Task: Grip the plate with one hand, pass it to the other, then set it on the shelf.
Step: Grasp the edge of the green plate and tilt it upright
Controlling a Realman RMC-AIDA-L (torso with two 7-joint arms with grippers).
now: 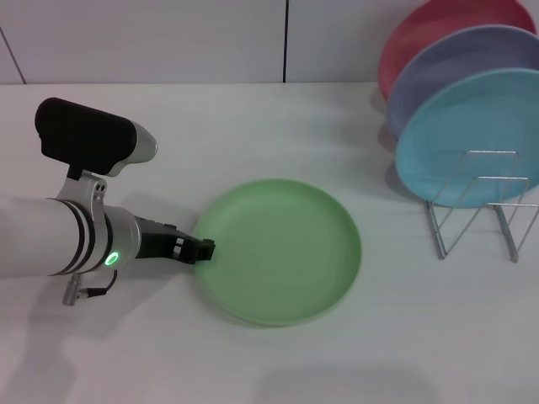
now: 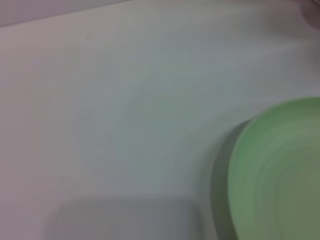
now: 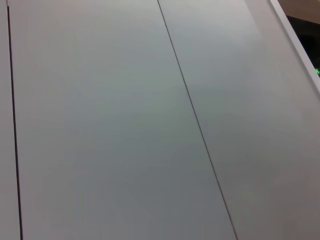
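Note:
The light-green plate (image 1: 282, 250) lies flat on the white table, near the middle in the head view. My left gripper (image 1: 200, 250), black on a white and silver arm with a green light, reaches in from the left and its tip meets the plate's left rim. In the left wrist view the green plate (image 2: 280, 175) shows close by, with bare table beside it. The silver wire shelf (image 1: 477, 206) stands at the right. My right gripper shows in no view; its wrist camera sees only grey wall panels.
On the wire shelf lean a teal-blue plate (image 1: 472, 139), a lavender plate (image 1: 459, 63) behind it and a pink plate (image 1: 438, 25) at the back. The white table (image 1: 269, 118) runs to the wall behind.

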